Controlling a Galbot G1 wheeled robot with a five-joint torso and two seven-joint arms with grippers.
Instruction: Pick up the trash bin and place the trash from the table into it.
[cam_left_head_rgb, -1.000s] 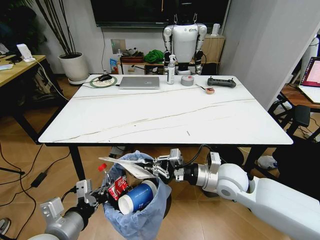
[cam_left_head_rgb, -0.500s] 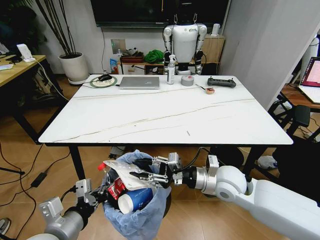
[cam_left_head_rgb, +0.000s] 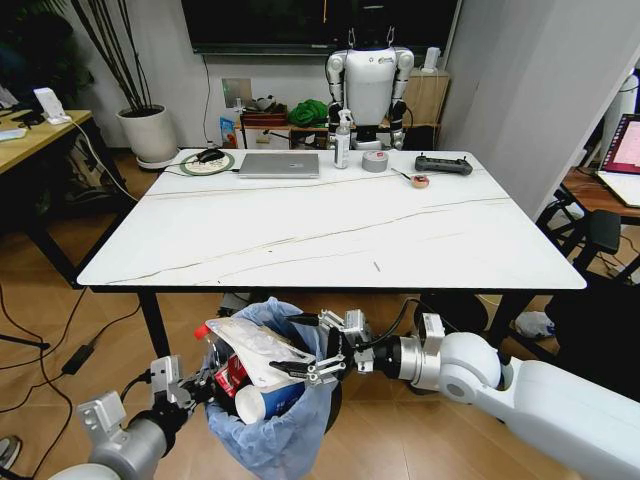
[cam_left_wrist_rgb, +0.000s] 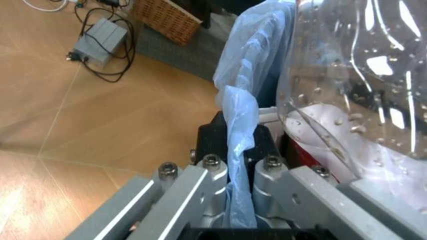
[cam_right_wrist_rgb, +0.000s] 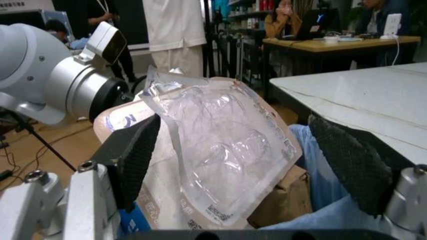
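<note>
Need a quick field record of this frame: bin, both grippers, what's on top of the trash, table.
trash bin: below the table's near edge, blue bag liner, heaped full
left gripper: shut on the bin's rim and bag
right gripper: open, over the bin at the clear plastic package
top of heap: clear plastic package, lying tilted on the pile
other trash: blue paper cup, red wrapper
table: laptop and tape roll at far edge

Probably an office-lab: a wall screen (cam_left_head_rgb: 320, 25), desks with laptops (cam_left_head_rgb: 279, 165), a humanoid robot (cam_left_head_rgb: 369, 85) standing behind.
</note>
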